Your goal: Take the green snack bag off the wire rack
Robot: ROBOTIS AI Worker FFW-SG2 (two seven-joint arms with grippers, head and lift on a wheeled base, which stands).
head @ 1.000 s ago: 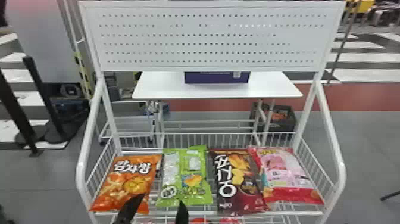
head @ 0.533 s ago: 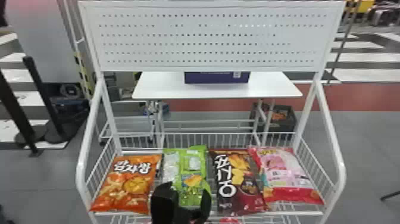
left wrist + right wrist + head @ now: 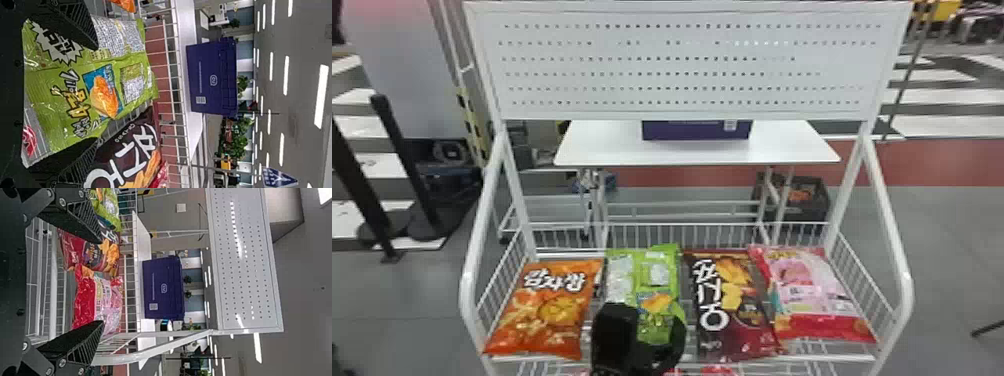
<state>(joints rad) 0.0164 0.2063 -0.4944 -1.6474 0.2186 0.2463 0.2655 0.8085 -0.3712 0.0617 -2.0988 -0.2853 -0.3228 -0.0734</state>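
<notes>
Left gripper of two flat black fingers [image 3: 646, 326]: fingers wide apart, one toward each side edge of the green plastic snack bag [image 3: 659, 275]; contact cannot be confirmed. Green bag lies on the white metal wire rack [image 3: 884, 200], between a glossy orange snack bag [image 3: 542, 305] and a dark brown snack bag [image 3: 739, 310]. Beyond the brown one lies a pink-and-red snack bag [image 3: 812, 285]. Right gripper [image 3: 100, 281], in its wrist view: black fingers apart, nothing clamped.
</notes>
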